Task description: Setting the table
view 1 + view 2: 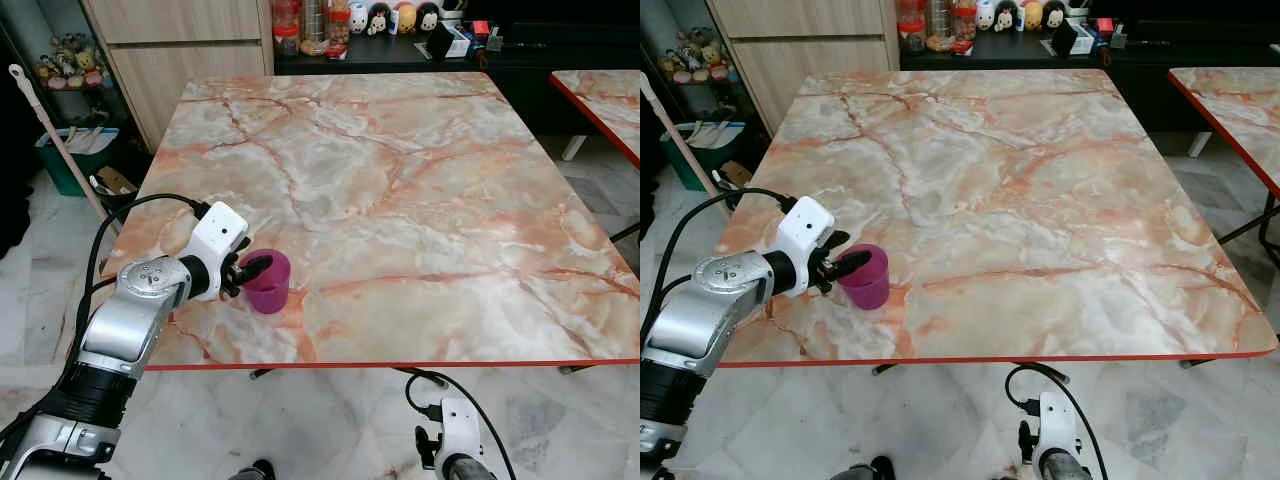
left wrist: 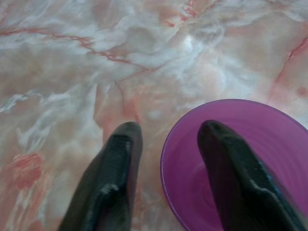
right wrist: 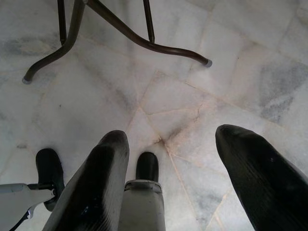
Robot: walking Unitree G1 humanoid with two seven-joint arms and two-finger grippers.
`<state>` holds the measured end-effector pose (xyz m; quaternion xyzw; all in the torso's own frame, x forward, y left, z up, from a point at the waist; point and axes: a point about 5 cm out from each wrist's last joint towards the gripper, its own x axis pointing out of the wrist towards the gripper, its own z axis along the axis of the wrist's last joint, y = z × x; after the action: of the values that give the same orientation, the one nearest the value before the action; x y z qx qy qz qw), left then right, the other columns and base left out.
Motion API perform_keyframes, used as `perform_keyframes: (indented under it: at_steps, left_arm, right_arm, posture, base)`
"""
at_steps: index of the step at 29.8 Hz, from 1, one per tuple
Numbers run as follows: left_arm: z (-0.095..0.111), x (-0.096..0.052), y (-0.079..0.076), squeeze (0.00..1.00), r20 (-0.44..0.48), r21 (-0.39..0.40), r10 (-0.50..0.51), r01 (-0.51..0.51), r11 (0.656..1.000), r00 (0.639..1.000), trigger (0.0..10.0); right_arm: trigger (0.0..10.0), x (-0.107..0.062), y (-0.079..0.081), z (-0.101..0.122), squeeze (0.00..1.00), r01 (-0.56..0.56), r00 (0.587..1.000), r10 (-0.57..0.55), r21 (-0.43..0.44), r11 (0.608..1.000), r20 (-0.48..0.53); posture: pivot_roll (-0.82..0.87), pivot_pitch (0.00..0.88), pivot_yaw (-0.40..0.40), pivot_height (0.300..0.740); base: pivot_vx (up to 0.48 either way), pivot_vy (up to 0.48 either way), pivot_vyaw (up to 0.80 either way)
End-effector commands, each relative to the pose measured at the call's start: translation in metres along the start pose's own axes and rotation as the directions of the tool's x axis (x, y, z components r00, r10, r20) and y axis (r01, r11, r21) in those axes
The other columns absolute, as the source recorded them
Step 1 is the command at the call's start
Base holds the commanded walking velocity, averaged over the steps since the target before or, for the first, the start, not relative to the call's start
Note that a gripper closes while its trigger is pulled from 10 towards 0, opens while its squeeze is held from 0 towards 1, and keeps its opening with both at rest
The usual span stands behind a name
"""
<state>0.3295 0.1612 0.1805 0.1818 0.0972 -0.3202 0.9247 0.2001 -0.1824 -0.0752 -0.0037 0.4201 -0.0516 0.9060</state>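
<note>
Left eye view, lower left of the frame: silver left arm rising from the bottom corner, bent at the elbow, forearm angled up and rightward over the near edge of the marble surface (image 1: 400, 200). At its tip, the left end effector (image 1: 252, 270), black fingers parted and straddling the rim of a purple cup (image 1: 270, 285), one finger inside, the other outside against the wall; contact on the wall not clear enough to call a pinch. Cup upright on the surface, near the front left corner, just inside the red edge. Left wrist view: one finger (image 2: 113, 178) over bare marble, the other down in the cup's bowl, rim between them. Farther right, broad bare marble with orange veins. Bottom centre-right of the left eye view: right arm low, below the surface edge, over the pale tiled floor (image 1: 560, 420). Right wrist view: right end effector (image 3: 168, 144) with fingers spread wide, holding nothing, pointed down at the floor tiles, dark table legs (image 3: 130, 33) at the top.
</note>
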Motion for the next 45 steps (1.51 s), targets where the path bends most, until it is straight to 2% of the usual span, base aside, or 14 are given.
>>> perform_keyframes:
  at_steps: [1,20,28,31,32,33,34,35,39,41,43,45]
  left_arm:
    - [-0.003,0.0,-0.001,0.0,-0.02,0.008,-0.005,0.005,1.0,1.0,0.4]
    - [-0.009,0.0,-0.009,0.0,-0.053,0.036,-0.073,0.075,0.997,0.996,0.0]
    - [-0.007,-0.001,-0.007,0.0,-0.038,0.026,-0.058,0.059,0.998,0.998,0.0]
    - [-0.001,-0.002,0.0,0.0,0.017,-0.013,-0.012,0.013,1.0,1.0,0.0]
    - [0.005,-0.004,0.008,0.0,0.063,-0.063,0.038,-0.034,0.997,0.997,0.0]
    - [0.005,-0.004,0.008,0.0,0.063,-0.063,0.038,-0.034,0.997,0.997,0.0]
    - [0.011,-0.006,0.018,0.0,0.12,-0.126,0.099,-0.084,0.988,0.988,0.0]
    - [0.014,-0.008,0.022,0.0,0.142,-0.154,0.126,-0.104,0.983,0.982,0.0]
    - [0.016,-0.01,0.029,0.0,0.175,-0.208,0.182,-0.144,0.967,0.968,0.0]
    - [0.018,-0.014,0.038,0.0,0.215,-0.26,0.27,-0.211,0.942,0.939,0.0]
    - [0.018,-0.014,0.039,0.0,0.219,-0.266,0.278,-0.217,0.939,0.935,0.0]
    - [0.013,-0.033,0.076,0.0,0.178,-0.336,0.571,-0.496,0.801,0.801,0.3]
  right_arm:
    - [10.0,-0.001,0.001,-0.005,0.0,0.001,1.0,-0.001,0.008,1.0,-0.017]
    - [10.0,-0.001,0.002,-0.004,0.0,-0.002,1.0,0.002,0.01,1.0,-0.016]
    - [10.0,-0.001,0.002,-0.004,0.0,-0.003,1.0,0.003,0.009,1.0,-0.015]
    - [10.0,-0.001,0.002,-0.004,0.0,-0.001,1.0,0.001,0.008,1.0,-0.015]
    - [10.0,-0.001,0.001,-0.004,0.0,0.0,1.0,0.0,0.008,1.0,-0.015]
    - [10.0,-0.001,0.001,-0.004,0.0,0.0,1.0,0.0,0.008,1.0,-0.015]
    - [10.0,-0.001,0.001,-0.004,0.0,0.001,1.0,-0.001,0.009,1.0,-0.015]
    - [10.0,-0.001,0.001,-0.004,0.0,0.001,1.0,-0.001,0.008,1.0,-0.015]
    - [10.0,-0.001,0.001,-0.004,0.0,0.001,1.0,-0.001,0.006,1.0,-0.014]
    - [10.0,-0.001,0.001,-0.003,0.0,0.0,1.0,0.0,0.006,1.0,-0.013]
    - [10.0,-0.001,0.001,-0.003,0.0,0.0,1.0,0.0,0.006,1.0,-0.012]
    - [10.0,0.0,0.001,-0.003,0.0,-0.001,1.0,0.001,0.005,1.0,-0.011]
  posture:
    - [0.08,0.127,0.005,0.74]
    - [0.08,0.124,0.008,0.74]
    - [0.08,0.127,0.007,0.74]
    - [0.08,0.126,0.005,0.74]
    - [0.08,0.126,0.005,0.74]
    - [0.08,0.126,0.005,0.74]
    - [0.08,0.126,0.004,0.74]
    - [0.08,0.125,0.003,0.74]
    - [0.08,0.126,0.003,0.74]
    - [0.08,0.126,0.001,0.74]
    - [0.08,0.126,0.001,0.74]
    - [0.09,0.129,-0.001,0.74]
  base:
    - [0.0,0.0,0.0]
    - [0.0,0.0,0.0]
    - [0.0,0.0,0.0]
    - [0.0,0.0,0.0]
    - [0.0,0.0,0.0]
    - [0.0,0.0,0.0]
    - [0.0,0.0,0.0]
    - [0.0,0.0,0.0]
    - [0.0,0.0,0.0]
    - [0.0,0.0,0.0]
    - [0.0,0.0,0.0]
    - [0.0,0.0,0.0]
